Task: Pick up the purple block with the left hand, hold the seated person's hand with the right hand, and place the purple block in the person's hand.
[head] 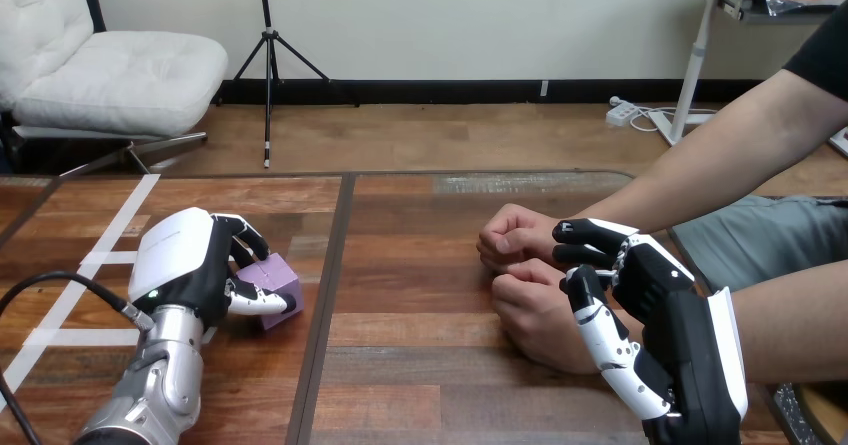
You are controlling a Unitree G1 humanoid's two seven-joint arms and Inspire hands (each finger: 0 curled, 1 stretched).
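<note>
The purple block [272, 281] rests on the wooden table [430, 265] at the left. My left hand [185, 260] is over it from the left, fingers curled over its far side and thumb against its near side. The person's two hands lie as loose fists on the table, one farther [512, 235], one nearer [535, 315]. My right hand [690, 350] is just right of them, fingers relaxed and part spread. In my view its fingers [590, 237] overlap the farther wrist and its thumb the nearer wrist. I cannot tell whether it touches them.
White tape lines [100, 260] run across the table's left part. The person's forearms [700, 160] reach in from the right edge. A dark seam [330, 305] splits the tabletop between the block and the person's hands.
</note>
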